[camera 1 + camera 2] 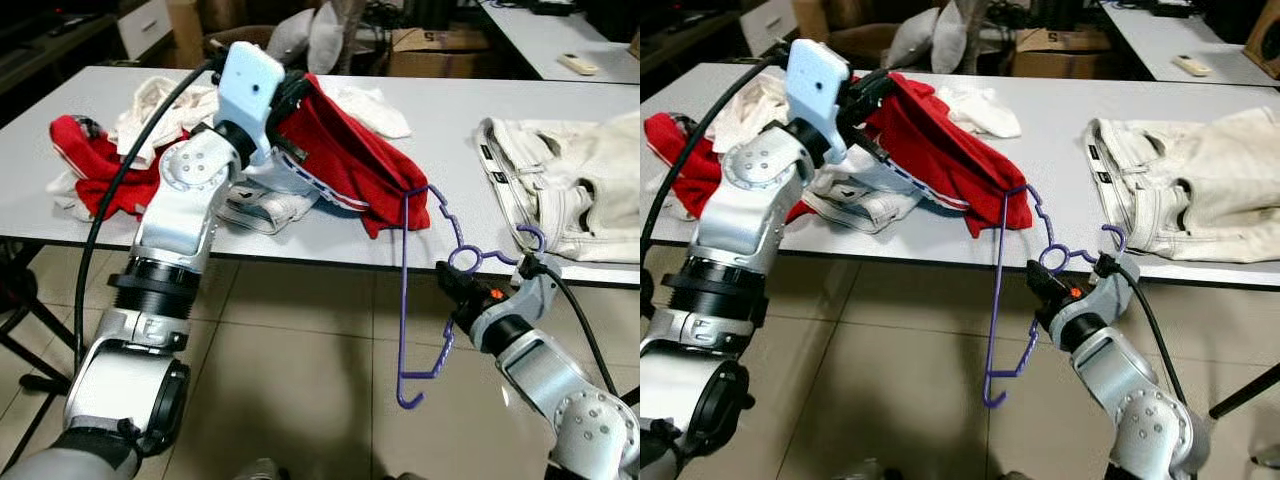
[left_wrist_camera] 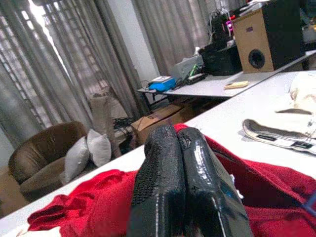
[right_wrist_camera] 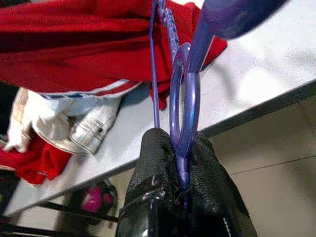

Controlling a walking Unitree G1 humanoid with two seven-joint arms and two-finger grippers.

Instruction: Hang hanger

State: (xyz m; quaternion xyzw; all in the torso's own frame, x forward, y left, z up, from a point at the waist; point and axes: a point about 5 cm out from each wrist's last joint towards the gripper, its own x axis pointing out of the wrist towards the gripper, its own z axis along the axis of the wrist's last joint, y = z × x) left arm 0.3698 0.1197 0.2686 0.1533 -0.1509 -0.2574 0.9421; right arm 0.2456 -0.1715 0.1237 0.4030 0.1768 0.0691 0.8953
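Purple plastic hanger is pinched at its neck ring between the closed jaws of the right gripper, below the grey table's front edge; one shoulder is in front of the red garment ahead of those jaws. That garment is clamped by the left gripper, fingers pressed together on it. Cream trousers are seen beyond the right gripper.

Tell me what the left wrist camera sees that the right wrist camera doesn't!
Left wrist camera: the left gripper shut on the red garment, plus a brown speaker and an armchair.
Right wrist camera: the right gripper shut on the purple hanger, plus floor.
Both: the red garment and the white table.
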